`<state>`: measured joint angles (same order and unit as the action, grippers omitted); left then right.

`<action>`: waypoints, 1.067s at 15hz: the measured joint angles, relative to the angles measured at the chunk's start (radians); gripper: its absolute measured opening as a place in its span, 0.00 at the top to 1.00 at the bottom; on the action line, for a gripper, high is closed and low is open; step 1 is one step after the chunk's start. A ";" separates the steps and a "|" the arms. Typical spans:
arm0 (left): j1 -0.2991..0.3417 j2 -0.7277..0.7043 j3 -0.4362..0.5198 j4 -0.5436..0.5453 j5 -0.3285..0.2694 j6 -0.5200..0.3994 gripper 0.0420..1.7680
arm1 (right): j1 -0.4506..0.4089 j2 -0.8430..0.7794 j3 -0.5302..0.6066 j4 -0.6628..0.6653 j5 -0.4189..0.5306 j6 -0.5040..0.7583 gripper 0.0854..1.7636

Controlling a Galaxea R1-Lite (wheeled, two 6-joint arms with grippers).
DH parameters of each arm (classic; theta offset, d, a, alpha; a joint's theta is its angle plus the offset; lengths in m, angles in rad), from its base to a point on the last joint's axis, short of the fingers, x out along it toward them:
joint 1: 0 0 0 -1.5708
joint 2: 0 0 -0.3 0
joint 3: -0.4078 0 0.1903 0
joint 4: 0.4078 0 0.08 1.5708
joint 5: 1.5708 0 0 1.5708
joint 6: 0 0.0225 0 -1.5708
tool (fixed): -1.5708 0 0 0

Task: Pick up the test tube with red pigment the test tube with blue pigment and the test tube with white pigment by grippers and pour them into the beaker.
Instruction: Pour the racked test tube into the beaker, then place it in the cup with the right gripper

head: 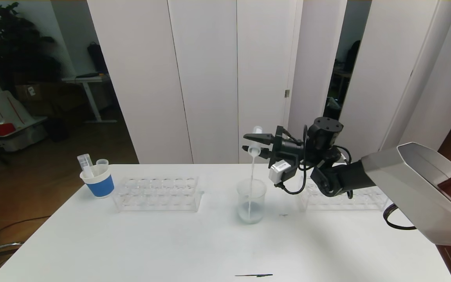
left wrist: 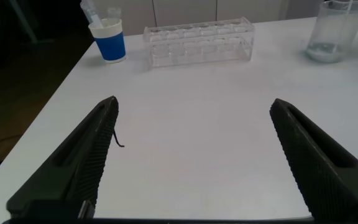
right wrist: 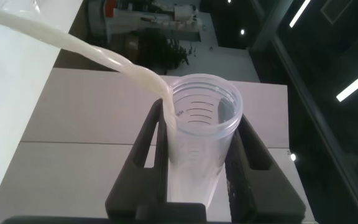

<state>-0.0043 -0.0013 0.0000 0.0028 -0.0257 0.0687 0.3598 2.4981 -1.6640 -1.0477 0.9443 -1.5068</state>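
Observation:
My right gripper (head: 249, 142) is shut on the test tube with white pigment (head: 255, 140), tipped mouth-down above the beaker (head: 251, 199). A thin cream-white stream (head: 252, 176) falls from the tube into the beaker, which holds pale bluish-white liquid at its bottom. In the right wrist view the fingers (right wrist: 148, 143) clamp the clear tube (right wrist: 197, 149) on both sides and the white stream (right wrist: 92, 53) runs off its rim. My left gripper (left wrist: 193, 106) is open and empty, low over the bare table; the beaker (left wrist: 334, 31) is far from it. Tubes with blue or red liquid are out of view.
A blue-banded paper cup (head: 98, 180) holding empty tubes (head: 85, 164) stands at the table's far left. An empty clear rack (head: 157, 192) sits beside it. A second clear rack (head: 343, 197) lies partly behind my right arm. A dark mark (head: 253, 275) lies at the front edge.

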 joint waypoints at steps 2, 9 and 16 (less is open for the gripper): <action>0.000 0.000 0.000 0.000 0.000 0.000 0.01 | 0.000 0.005 -0.010 0.000 0.004 -0.014 0.70; 0.000 0.000 0.000 0.000 0.000 0.000 0.01 | -0.001 0.018 -0.051 -0.001 0.011 -0.048 0.70; 0.000 0.000 0.000 0.000 0.000 0.000 0.01 | 0.015 -0.052 -0.081 0.001 -0.145 0.053 0.70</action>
<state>-0.0038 -0.0013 0.0000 0.0032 -0.0257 0.0687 0.3751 2.4464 -1.7453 -1.0468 0.7996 -1.4534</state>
